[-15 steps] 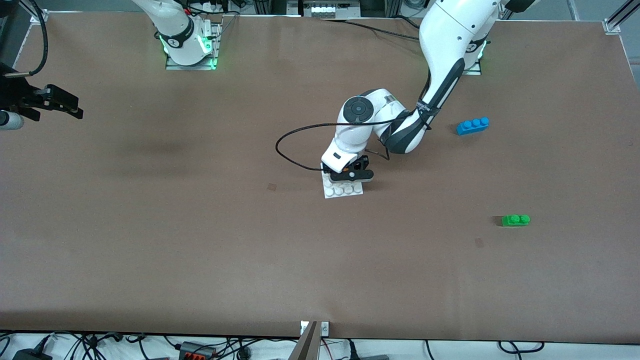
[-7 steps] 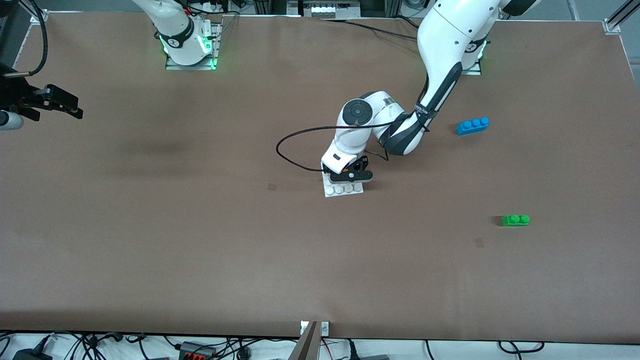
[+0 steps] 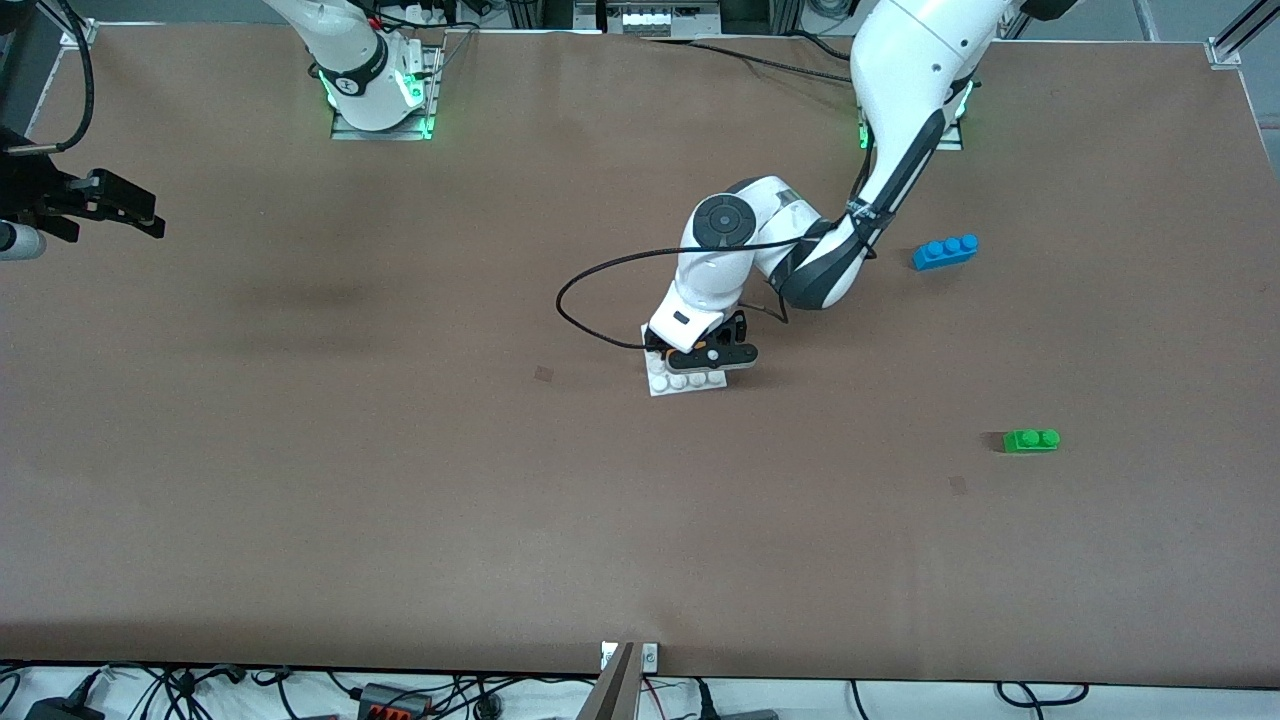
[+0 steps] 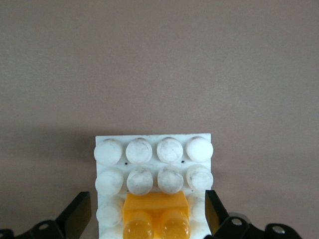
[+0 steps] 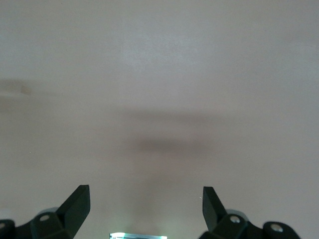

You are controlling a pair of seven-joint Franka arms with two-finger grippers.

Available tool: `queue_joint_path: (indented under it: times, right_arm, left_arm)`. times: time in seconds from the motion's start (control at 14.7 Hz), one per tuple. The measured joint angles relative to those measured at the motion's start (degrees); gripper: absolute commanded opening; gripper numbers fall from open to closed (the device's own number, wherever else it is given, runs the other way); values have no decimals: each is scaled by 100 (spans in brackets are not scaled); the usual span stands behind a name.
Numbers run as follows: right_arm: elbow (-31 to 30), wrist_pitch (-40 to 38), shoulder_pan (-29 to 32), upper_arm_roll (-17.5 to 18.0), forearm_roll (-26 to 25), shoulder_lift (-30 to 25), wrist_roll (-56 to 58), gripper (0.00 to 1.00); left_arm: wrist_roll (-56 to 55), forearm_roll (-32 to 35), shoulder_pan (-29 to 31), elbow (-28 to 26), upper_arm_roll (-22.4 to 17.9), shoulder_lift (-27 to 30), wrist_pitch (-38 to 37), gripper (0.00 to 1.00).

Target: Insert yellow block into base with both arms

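Note:
The white studded base (image 3: 685,382) lies mid-table. In the left wrist view the yellow block (image 4: 155,209) sits on the base (image 4: 154,149), pressed among its studs next to the second row. My left gripper (image 3: 705,362) is low over the base and open. Its fingers (image 4: 79,213) stand well clear of the block on either side, touching nothing. In the front view the hand hides the block. My right gripper (image 3: 158,222) waits at the right arm's end of the table, open and empty (image 5: 147,204) over bare tabletop.
A blue three-stud brick (image 3: 945,251) and a green two-stud brick (image 3: 1031,440) lie toward the left arm's end of the table. The green one is nearer the front camera. A black cable loop (image 3: 590,300) hangs beside the left wrist.
My left gripper has opened and let go of the yellow block, which stays on the base. The left arm's upper links shifted slightly. The right arm has not moved.

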State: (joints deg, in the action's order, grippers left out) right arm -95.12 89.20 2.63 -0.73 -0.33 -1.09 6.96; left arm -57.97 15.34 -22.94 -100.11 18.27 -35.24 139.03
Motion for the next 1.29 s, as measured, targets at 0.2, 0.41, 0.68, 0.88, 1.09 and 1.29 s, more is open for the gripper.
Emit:
queue_joint_path:
  times: [0.2,0.41,0.68,0.88,1.09,1.29]
  right_arm:
    - [0,0,0,-2,0,0,0,100]
    - [0,0,0,-2,0,0,0,100]
    - [0,0,1,-4,0,0,0,100]
    - [0,-1,1,-5,0,0,0,100]
    - [1,-2,1,-4,0,0,0,100]
    - [2,-2,-11,19,0,0,0,100]
  left_arm:
    - [85,-286,188,9,30,295,-396,100]
    - [304,-548,601,18,37,733,-1041,100]
    - [1792,-587,1657,-8,36,1406,-1911,100]
    - [2806,-639,2495,-118,33,2012,-2556,100]
    - [3827,-1239,3042,-184,-29,2723,-3182,100]
    - [4671,-1718,3300,-133,-448,3304,-3862,100]
